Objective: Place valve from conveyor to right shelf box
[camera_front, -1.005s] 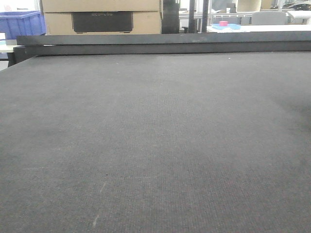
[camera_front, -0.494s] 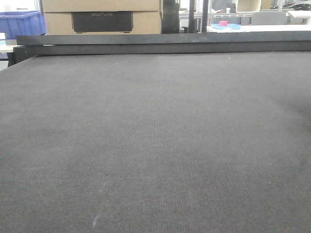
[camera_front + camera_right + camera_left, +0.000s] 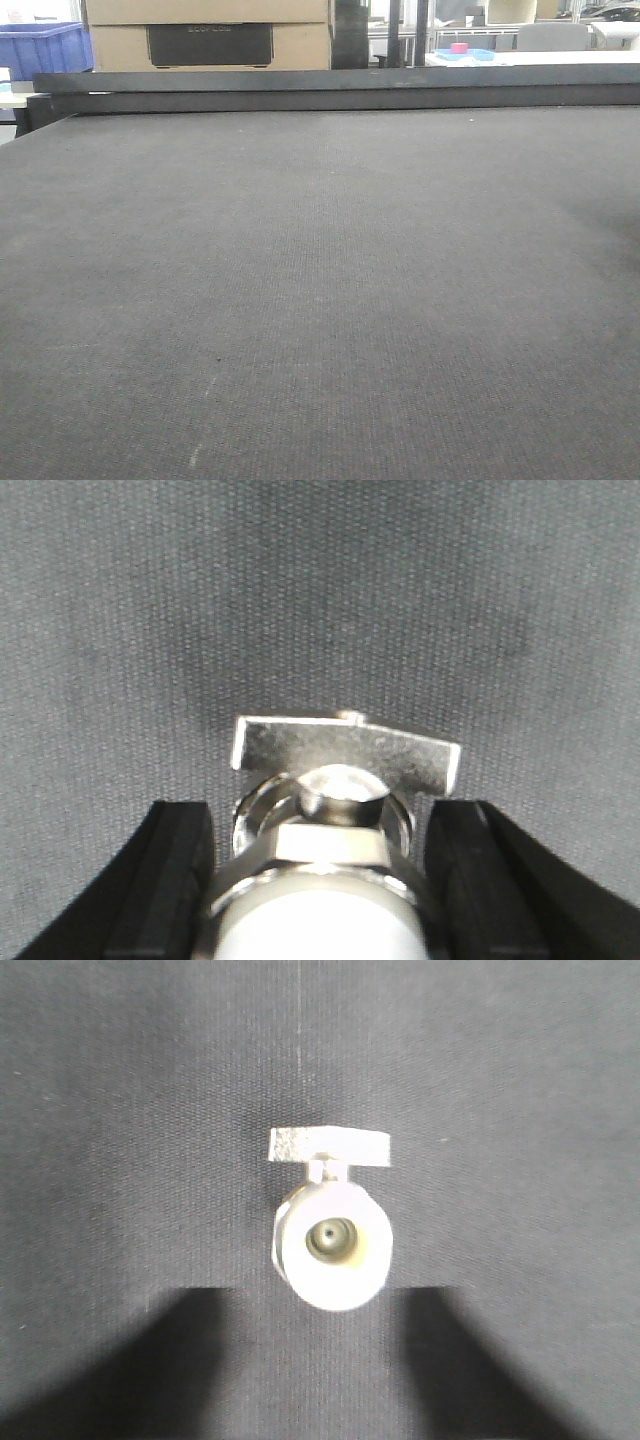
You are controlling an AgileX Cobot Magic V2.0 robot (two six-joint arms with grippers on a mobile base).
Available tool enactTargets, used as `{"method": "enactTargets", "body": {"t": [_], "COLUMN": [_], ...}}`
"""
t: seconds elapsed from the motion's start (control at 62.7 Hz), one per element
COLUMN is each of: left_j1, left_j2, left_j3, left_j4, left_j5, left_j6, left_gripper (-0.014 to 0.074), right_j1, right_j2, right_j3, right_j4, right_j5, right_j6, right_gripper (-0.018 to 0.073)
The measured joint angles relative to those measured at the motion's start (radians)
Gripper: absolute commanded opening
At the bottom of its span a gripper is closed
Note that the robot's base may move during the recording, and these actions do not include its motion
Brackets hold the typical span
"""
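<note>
**Right gripper clamping a valve over the conveyor, left gripper hanging open at a second one**

- The conveyor is filling nearly the whole front view: dark grey woven belt, nothing lying on the stretch this camera is covering. No arm is showing there either.
- A black rail is running along the conveyor's far edge.
- Beyond the conveyor's far edge, a cardboard box with a dark panel is standing toward the far-left corner. A blue bin is sitting further left of it.
- The right gripper is hanging over the conveyor. Its black fingers are sitting against both flanks of the valve, so it is reading as clamped on the body. The exact contact lines are being hidden by the valve itself.
- That valve is pointing away from the wrist camera, with its flat metal handle lying crosswise at the far end and a hex nut just behind it. Belt weave is showing all around it. Can't tell whether it is resting on the conveyor or hanging just clear of it.
- The left gripper is also over the conveyor, fingers spread wide and showing only as dark blurred shapes.
- A second valve is lying on the conveyor with its near end between those fingertips. The round white end is facing the camera and the handle is sitting on top. Belt is showing between it and the finger on the view's left; on the other side the gap is too small to judge.
- A small pink item is sitting well beyond the conveyor's far edge, right of centre; too small to identify.
</note>
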Motion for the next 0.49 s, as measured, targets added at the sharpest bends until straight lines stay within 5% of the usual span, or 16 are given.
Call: {"method": "enactTargets", "body": {"t": [0.112,0.494], "left_j1": [0.0,0.0], "left_j2": [0.049,0.213], "left_j3": [0.0,-0.001], "left_j4": [0.0,0.0], "left_j5": [0.002,-0.032], "left_j6": [0.0,0.002], "left_gripper": [0.0539,0.0473], "right_j1": [0.0,0.0], "right_j2": [0.0,0.0], "right_j3": [0.0,0.0], "right_j4": [0.0,0.002], "right_j5": [0.0,0.0], "right_j6": [0.0,0.0], "right_gripper": [-0.0162,-0.0162]}}
